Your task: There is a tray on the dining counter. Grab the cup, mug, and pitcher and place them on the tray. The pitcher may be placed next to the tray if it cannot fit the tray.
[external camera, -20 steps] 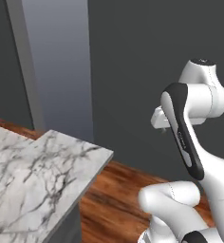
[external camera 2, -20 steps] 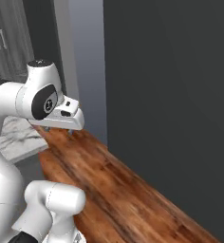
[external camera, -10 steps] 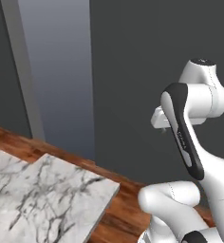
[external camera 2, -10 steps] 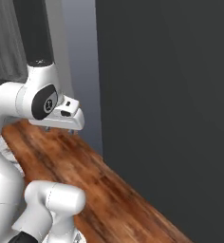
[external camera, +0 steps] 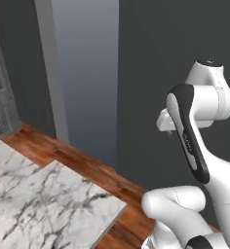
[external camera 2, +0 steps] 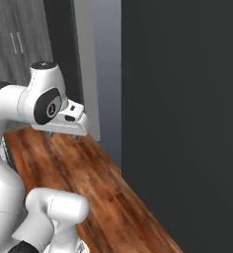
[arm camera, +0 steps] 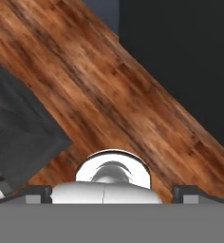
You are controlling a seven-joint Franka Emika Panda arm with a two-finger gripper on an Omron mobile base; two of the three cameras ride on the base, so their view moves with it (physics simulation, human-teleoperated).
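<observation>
Left base view has swung with the driving base: the marble counter (external camera: 44, 204) now sits lower left; gripper (external camera 2: 64, 132) apart, empty, still travelling.

Arm (external camera: 204, 160): glossy white rounded shells, thick tubular links, bulbous elbow housings. Black band along forearm link with faint grey lettering. Dark round joint cap (external camera 2: 46, 109) on wrist housing.

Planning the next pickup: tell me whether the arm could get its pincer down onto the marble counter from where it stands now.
Probably yes. The marble counter lies low to the arm's left with bare top and nothing between them, but the arm is folded up high, so it would need a wide swing down.
</observation>
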